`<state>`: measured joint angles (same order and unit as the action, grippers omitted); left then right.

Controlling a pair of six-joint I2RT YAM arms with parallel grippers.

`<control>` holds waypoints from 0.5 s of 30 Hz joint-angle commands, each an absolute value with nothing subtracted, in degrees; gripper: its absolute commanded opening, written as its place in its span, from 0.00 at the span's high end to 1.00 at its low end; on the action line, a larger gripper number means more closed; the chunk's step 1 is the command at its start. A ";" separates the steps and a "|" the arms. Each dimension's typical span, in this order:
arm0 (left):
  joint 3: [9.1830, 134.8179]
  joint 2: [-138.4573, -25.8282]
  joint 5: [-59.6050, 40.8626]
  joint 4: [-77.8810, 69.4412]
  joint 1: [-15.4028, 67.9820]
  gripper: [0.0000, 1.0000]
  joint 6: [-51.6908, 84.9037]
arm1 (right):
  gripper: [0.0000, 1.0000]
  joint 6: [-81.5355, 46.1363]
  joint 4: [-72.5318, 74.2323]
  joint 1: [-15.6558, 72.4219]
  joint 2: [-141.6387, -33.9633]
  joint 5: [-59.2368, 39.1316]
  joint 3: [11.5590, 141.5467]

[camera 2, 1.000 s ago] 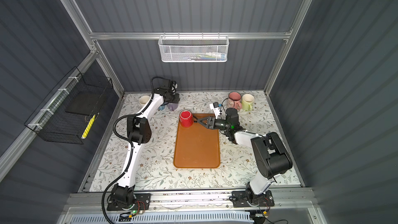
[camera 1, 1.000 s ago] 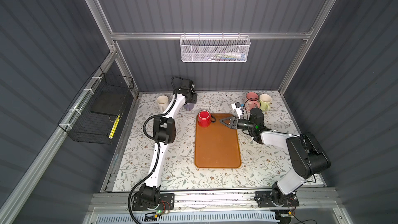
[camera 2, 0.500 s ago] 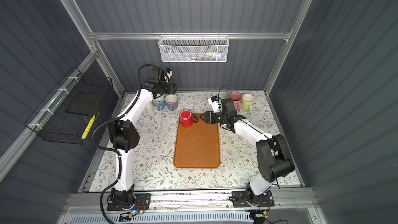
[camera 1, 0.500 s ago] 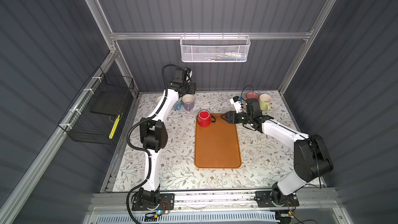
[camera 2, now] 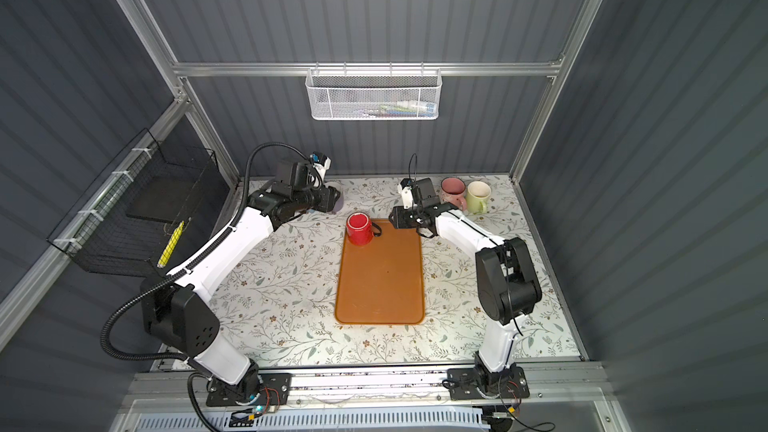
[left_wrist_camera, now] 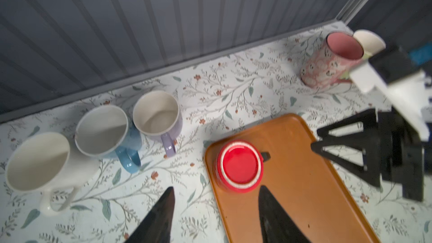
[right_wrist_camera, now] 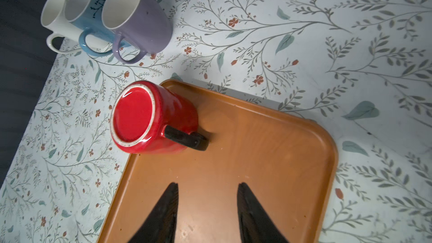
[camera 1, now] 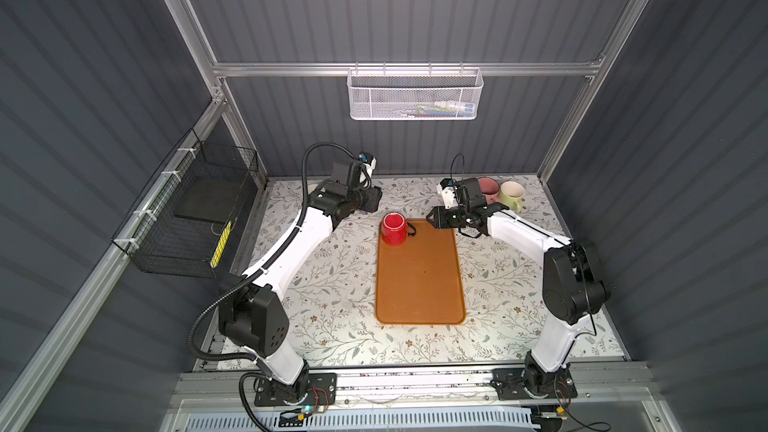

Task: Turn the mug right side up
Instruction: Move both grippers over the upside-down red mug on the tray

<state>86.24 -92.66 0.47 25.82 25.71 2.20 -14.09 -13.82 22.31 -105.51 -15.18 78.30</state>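
The red mug (camera 1: 393, 228) sits upside down, base up, in the far-left corner of the orange tray (camera 1: 419, 284). Its black handle (right_wrist_camera: 184, 140) points across the tray toward my right gripper (right_wrist_camera: 208, 183). That one hangs over the tray's far-right corner, fingers spread, empty, clear of the mug. My left gripper (left_wrist_camera: 217, 188) hovers just off the tray's far-left corner, fingers spread, empty, near the mug. 3 upright mugs stand beyond that corner: white mug (right_wrist_camera: 56, 19), blue mug (right_wrist_camera: 84, 8), purple mug (right_wrist_camera: 138, 17). Pink mug (left_wrist_camera: 327, 64) and yellow-green mug (camera 1: 511, 195) stand beyond the far-right corner.
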 commanded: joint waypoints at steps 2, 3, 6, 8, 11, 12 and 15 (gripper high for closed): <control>76.00 -85.79 2.02 23.84 27.26 0.45 4.34 | 0.57 -12.62 -16.92 23.16 -108.94 -12.17 82.21; 73.43 -84.12 2.07 22.66 27.23 0.46 5.74 | 0.57 -12.51 -17.57 23.37 -110.13 -11.53 83.49; 68.74 -81.39 0.43 20.91 27.40 0.48 8.58 | 0.57 -12.30 -19.42 24.23 -113.47 -9.66 87.23; 66.89 -81.08 -0.99 20.71 27.51 0.50 9.94 | 0.58 -12.30 -19.88 24.57 -115.17 -9.08 89.23; 64.29 -80.99 -1.23 20.46 27.87 0.52 10.97 | 0.58 -12.02 -20.55 24.88 -117.80 -8.19 92.28; 63.47 -80.86 -1.22 20.18 27.95 0.53 11.20 | 0.58 -11.83 -21.39 24.96 -118.89 -8.09 93.74; 62.24 -81.02 -0.94 19.95 27.95 0.54 11.51 | 0.58 -11.21 -24.13 25.27 -121.59 -7.85 96.98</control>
